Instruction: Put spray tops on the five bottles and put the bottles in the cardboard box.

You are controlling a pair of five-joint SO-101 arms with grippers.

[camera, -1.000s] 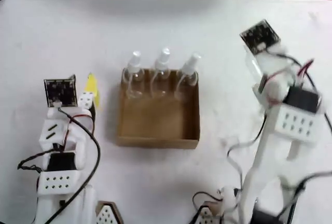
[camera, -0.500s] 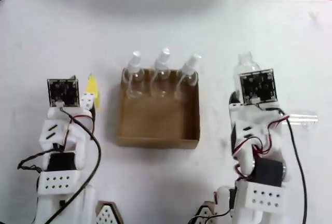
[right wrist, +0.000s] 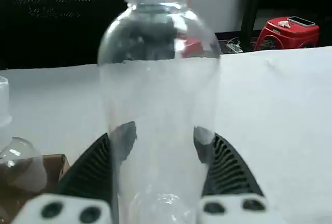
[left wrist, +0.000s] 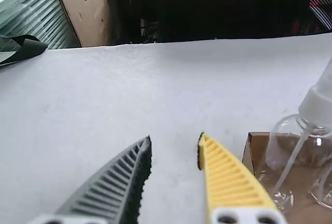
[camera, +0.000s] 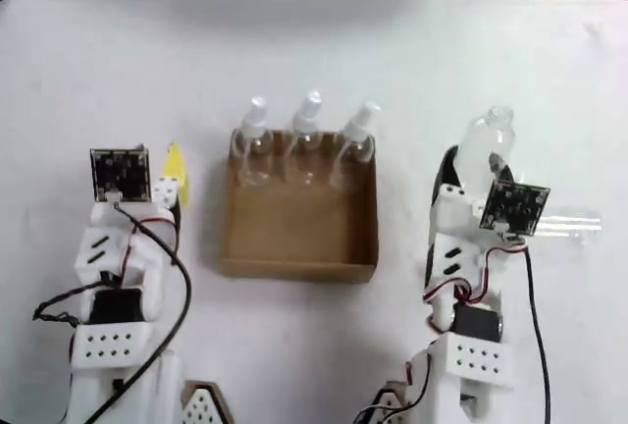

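A cardboard box (camera: 294,233) sits mid-table with three clear bottles (camera: 306,149) wearing white spray tops standing along its far wall. My right gripper (camera: 473,164) is just right of the box, shut on a clear bottle with no top (camera: 491,139), held roughly upright. In the right wrist view this bottle (right wrist: 158,110) stands between the black fingers (right wrist: 223,164). My left gripper (camera: 155,161) rests left of the box, open with nothing in it; its grey and yellow fingers (left wrist: 223,175) stand apart, and a capped bottle (left wrist: 303,141) and a box corner (left wrist: 253,149) lie beside them.
A clear elongated piece (camera: 569,221), possibly a spray top, lies on the white table (camera: 324,41) right of my right arm. Cables (camera: 167,277) trail by both arm bases. The box's near half is bare cardboard.
The right arm pulled in from the far right toward the box with the bottle in its grip, then its wrist turned and the bottle shifted slightly right. The left arm stayed still.
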